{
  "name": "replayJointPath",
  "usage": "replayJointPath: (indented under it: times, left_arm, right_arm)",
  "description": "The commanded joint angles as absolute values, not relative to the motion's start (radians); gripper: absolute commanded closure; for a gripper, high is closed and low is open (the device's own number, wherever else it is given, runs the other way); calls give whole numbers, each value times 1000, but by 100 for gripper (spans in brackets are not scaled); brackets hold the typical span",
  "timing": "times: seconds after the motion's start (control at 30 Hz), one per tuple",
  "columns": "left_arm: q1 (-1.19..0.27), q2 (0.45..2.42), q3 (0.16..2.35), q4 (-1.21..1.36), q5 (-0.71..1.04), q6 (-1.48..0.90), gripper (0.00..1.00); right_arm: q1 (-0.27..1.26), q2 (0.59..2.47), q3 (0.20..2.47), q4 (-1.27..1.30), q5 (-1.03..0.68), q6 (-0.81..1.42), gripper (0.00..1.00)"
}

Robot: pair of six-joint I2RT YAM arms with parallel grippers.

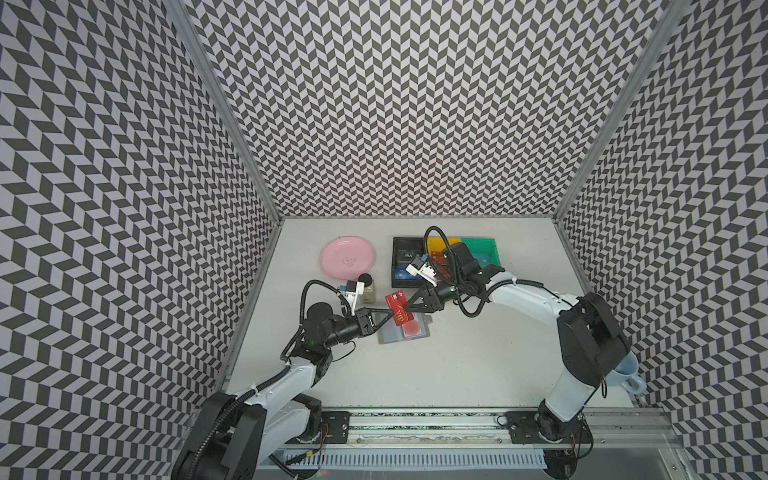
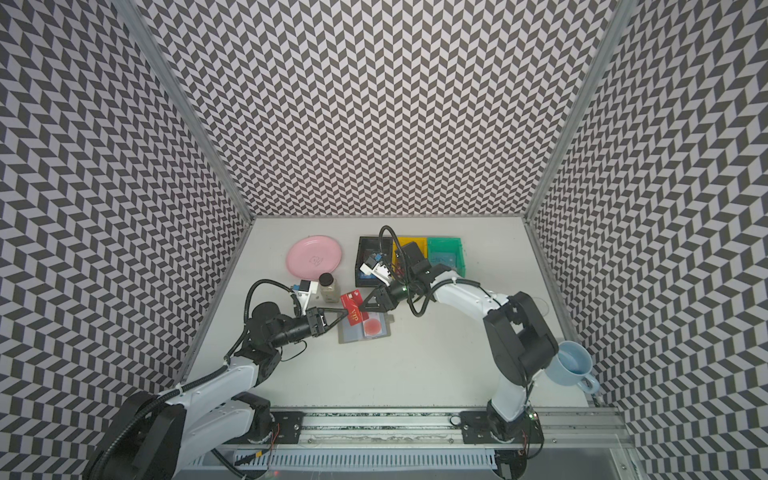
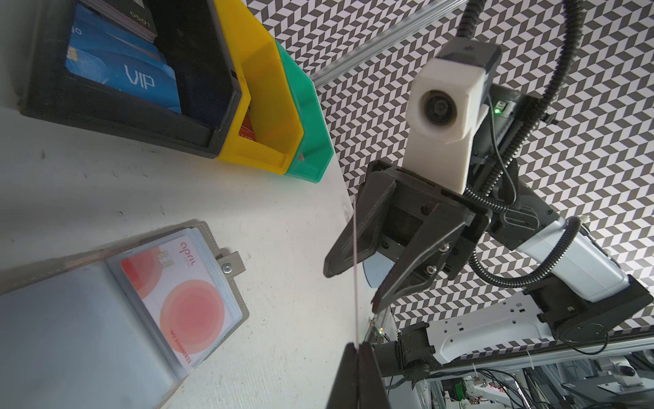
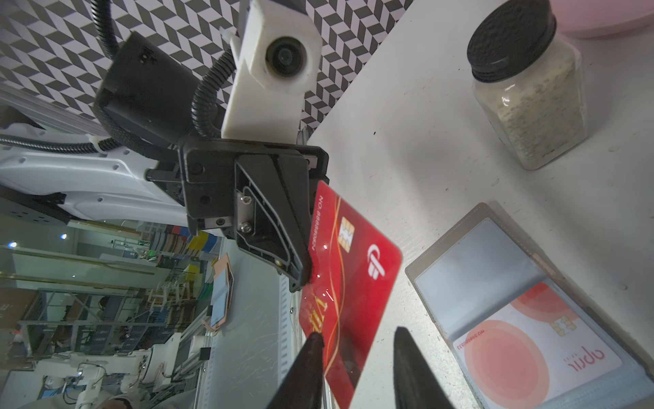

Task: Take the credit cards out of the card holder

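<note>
Right wrist view: the left gripper (image 4: 303, 277) pinches the red card (image 4: 368, 269) while the right gripper (image 4: 357, 334) straddles it, jaws narrowly apart.

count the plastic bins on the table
3, side by side at the table's back: black bin at the left end, yellow bin in the middle, green bin at the right. The right arm hides part of the yellow one.

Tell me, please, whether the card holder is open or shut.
Open. The card holder lies spread flat, its inside facing up, with the whitish card showing inside.
</note>
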State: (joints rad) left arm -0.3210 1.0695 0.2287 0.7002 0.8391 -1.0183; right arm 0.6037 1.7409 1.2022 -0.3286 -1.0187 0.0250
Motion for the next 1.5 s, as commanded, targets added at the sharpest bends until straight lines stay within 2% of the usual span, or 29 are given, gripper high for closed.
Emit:
replayJointPath:
  times: [0.0,0.07,0.23,0.33,0.43,0.5,0.67,0.8,1.0,1.47]
  left_arm:
    - [-328,1081,257,737,833,-1013,100]
    - [-328,1087,259,730,833,-1008,100]
    - [-329,1073,261,685,822,-985,91]
    - [-330,1045,264,635,804,-965,86]
    - [-328,1028,268,595,797,-944,85]
    - [-328,1019,268,575,793,-937,77]
    - [-328,997,267,518,766,-914,71]
    - [-326,993,267,489,752,-902,70]
    - [-324,1016,279,460,745,-879,70]
    - [-324,1084,305,456,745,-858,70]
  right_arm:
    - [609,1749,1196,-281,-1064,8,77]
    - [609,1746,1198,-281,-1080,11,84]
    - [608,1742,1209,-304,-1095,-8,99]
    - [608,1743,1221,-344,-1102,-38,100]
    - [608,1742,1231,-383,-1113,-67,100]
    - [608,1742,1244,-422,-1098,-94,100]
    - [601,1734,1286,-525,-1038,-156,100]
    - [596,1740,1373,-691,-905,-245,100]
    - [589,1752,1512,-869,-578,-328,100]
    - [572,1671,1580,-900,-33,-642,100]
